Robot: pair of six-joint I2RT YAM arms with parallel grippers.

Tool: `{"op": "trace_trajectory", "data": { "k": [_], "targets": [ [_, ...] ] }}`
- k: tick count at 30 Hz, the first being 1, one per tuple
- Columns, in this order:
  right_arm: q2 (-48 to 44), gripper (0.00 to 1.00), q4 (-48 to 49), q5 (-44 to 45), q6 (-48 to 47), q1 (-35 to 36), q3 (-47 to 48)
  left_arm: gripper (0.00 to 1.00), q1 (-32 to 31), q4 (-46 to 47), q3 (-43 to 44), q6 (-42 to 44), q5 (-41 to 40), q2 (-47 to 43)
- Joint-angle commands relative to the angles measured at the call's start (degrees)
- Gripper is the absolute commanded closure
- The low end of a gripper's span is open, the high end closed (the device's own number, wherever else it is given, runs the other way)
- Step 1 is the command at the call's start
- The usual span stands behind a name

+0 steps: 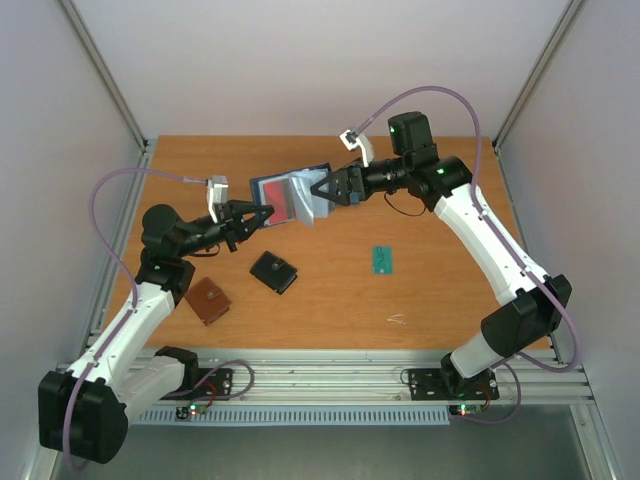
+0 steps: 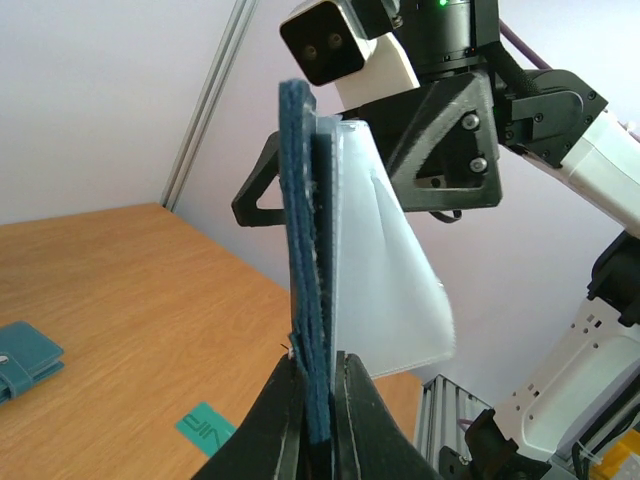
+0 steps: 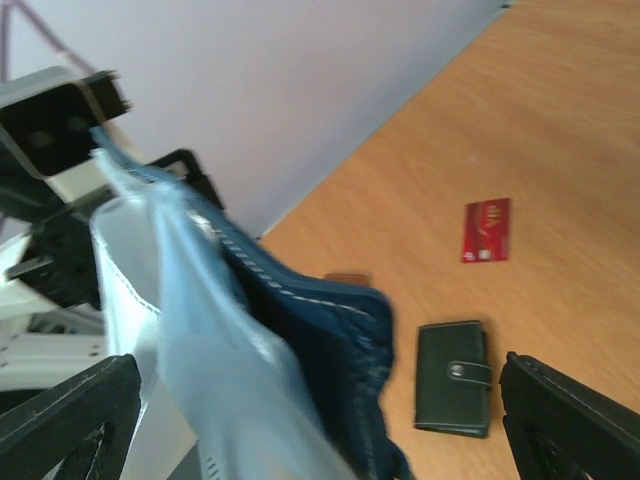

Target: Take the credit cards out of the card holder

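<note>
The navy card holder (image 1: 288, 192) is held up above the table, its pale clear pockets (image 2: 385, 270) fanned out. My left gripper (image 1: 257, 215) is shut on its lower edge (image 2: 318, 370). My right gripper (image 1: 323, 188) is open, and its wide-spread fingers (image 3: 70, 420) straddle the holder (image 3: 320, 320) and pockets, starting to close. The teal-green card (image 1: 382, 260) lies flat on the table, and also shows in the left wrist view (image 2: 205, 428). The red card (image 3: 487, 230) lies flat on the table. The black card is not in view.
A black wallet with a snap tab (image 1: 273, 271) lies near the table's middle, and shows in the right wrist view (image 3: 452, 378). A brown wallet (image 1: 208, 300) lies front left. A teal wallet (image 2: 25, 355) shows in the left wrist view. White walls enclose the table.
</note>
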Motion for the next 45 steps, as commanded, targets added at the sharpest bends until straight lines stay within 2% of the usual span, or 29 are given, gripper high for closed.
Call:
{"op": "trace_trajectory", "data": {
  "k": [1, 3, 4, 11, 13, 14, 16, 17, 24, 26, 30, 33, 37, 42, 45],
  "targets": [
    [-0.2, 0.03, 5.4, -13.2, 0.1, 0.4, -0.8, 1.00, -0.2, 3.0, 1.1, 0.9, 0.8, -0.4],
    [0.4, 0.10, 5.8, -15.4, 0.6, 0.5, -0.4, 1.00, -0.2, 2.8, 1.1, 0.9, 0.5, -0.4],
    [0.7, 0.17, 5.8, -15.7, 0.8, 0.7, -0.1, 1.00, -0.3, 2.5, 1.1, 1.0, 0.4, -0.4],
    [1.3, 0.98, 5.1, -10.5, 2.0, 1.0, -0.4, 1.00, -0.4, -4.5, 2.2, 4.5, -3.5, -0.5],
    [1.0, 0.99, 5.5, -10.0, 2.0, 0.8, -1.0, 1.00, -0.4, -4.5, 2.2, 5.1, -2.9, -0.7],
    [0.9, 0.99, 6.3, -10.6, 2.3, 0.6, -1.4, 0.96, -0.4, -3.8, 2.2, 4.9, -2.2, -0.9],
    [0.4, 0.99, 8.0, -12.2, 3.2, -0.4, -2.3, 0.75, -0.3, -1.6, 2.1, 3.6, -0.7, -1.3],
    [0.2, 0.99, 8.8, -12.8, 3.4, -0.7, -2.7, 0.72, -0.2, -0.4, 2.0, 2.6, -0.1, -1.5],
    [-0.8, 0.99, 8.9, -15.5, 2.8, -2.0, -3.1, 0.70, 2.0, 5.0, 1.2, -2.8, 1.2, -1.6],
    [-1.2, 0.99, 9.0, -15.8, 2.9, -2.4, -3.4, 0.72, 2.5, 5.3, 1.3, -3.6, 1.8, -1.6],
    [-1.3, 0.99, 9.2, -17.2, 3.3, -2.6, -3.4, 0.85, 2.6, 4.9, 1.5, -3.0, 1.8, -1.2],
    [-1.6, 0.99, 9.0, -17.1, 2.9, -2.6, -3.5, 0.90, 2.6, 5.2, 1.7, -3.3, 2.9, -1.1],
    [-1.3, 0.99, 9.5, -17.8, 3.6, -2.6, -3.4, 0.93, 2.6, 4.5, 1.9, -2.9, 2.9, -0.8],
    [-1.4, 0.99, 10.4, -18.6, 4.5, -2.3, -3.2, 0.96, 2.4, -1.4, 2.6, 3.1, -0.6, -0.5],
    [-1.5, 0.99, 10.8, -18.5, 4.7, -1.9, -3.1, 0.93, 1.7, -2.9, 3.1, 5.8, -2.2, -0.2]
  ]
}}
